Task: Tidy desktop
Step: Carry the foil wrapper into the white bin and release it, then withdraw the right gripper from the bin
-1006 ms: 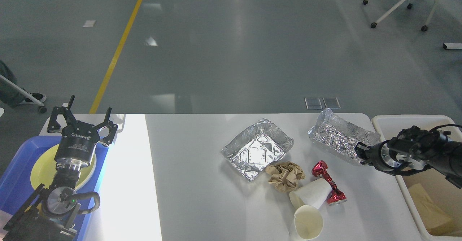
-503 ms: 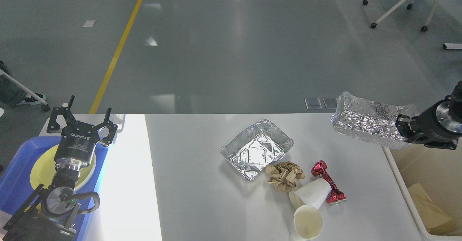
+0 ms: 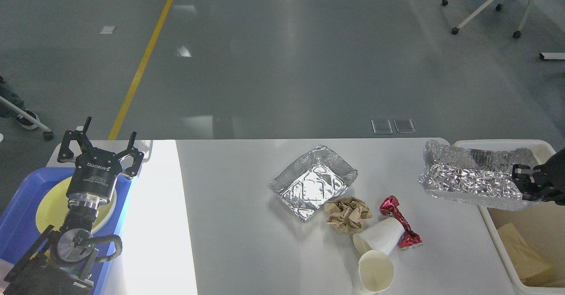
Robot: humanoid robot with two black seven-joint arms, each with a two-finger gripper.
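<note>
The white desktop (image 3: 247, 251) holds a foil tray (image 3: 314, 182), a crumpled brown paper ball (image 3: 348, 214), a crushed red can (image 3: 401, 228) and two white paper cups (image 3: 378, 239) (image 3: 375, 276). My right gripper (image 3: 523, 181) at the right edge is shut on the end of a second foil tray (image 3: 474, 180) and holds it above the rim of the cream bin (image 3: 496, 225). My left gripper (image 3: 100, 141) is open and empty, pointing level toward the back above the yellow plate (image 3: 52, 207) at the left.
The blue tray (image 3: 20, 224) with the plate stands at the far left. The cream bin holds brown cardboard (image 3: 527, 259). A wheeled chair base (image 3: 490, 3) stands on the floor behind.
My right gripper has lifted the foil tray off the desktop and carried it right, over the bin's edge. The left arm has not moved.
</note>
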